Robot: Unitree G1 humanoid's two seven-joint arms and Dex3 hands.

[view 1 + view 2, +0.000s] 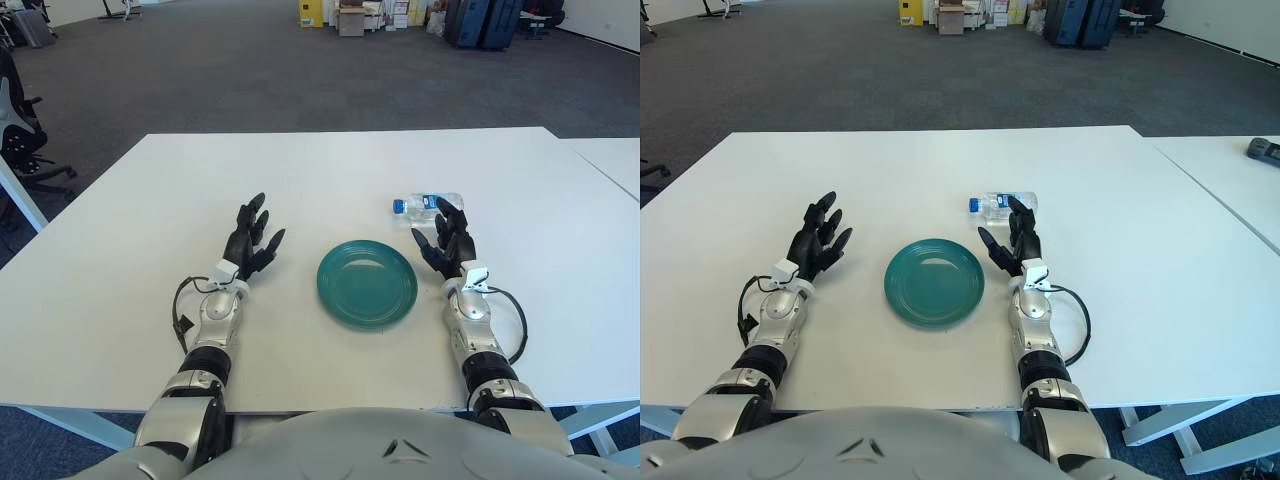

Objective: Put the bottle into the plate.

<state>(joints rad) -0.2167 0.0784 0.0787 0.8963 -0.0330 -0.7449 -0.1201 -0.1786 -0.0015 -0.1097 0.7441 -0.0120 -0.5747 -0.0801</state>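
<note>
Bright, even light; faint shadows beneath both forearms; sharp throughout.

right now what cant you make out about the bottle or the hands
- bottle: in both eye views its near side is hidden behind the right hand; touching or apart is unclear; label too small to read.
- left hand: open left of the plate; table contact unclear.
</note>
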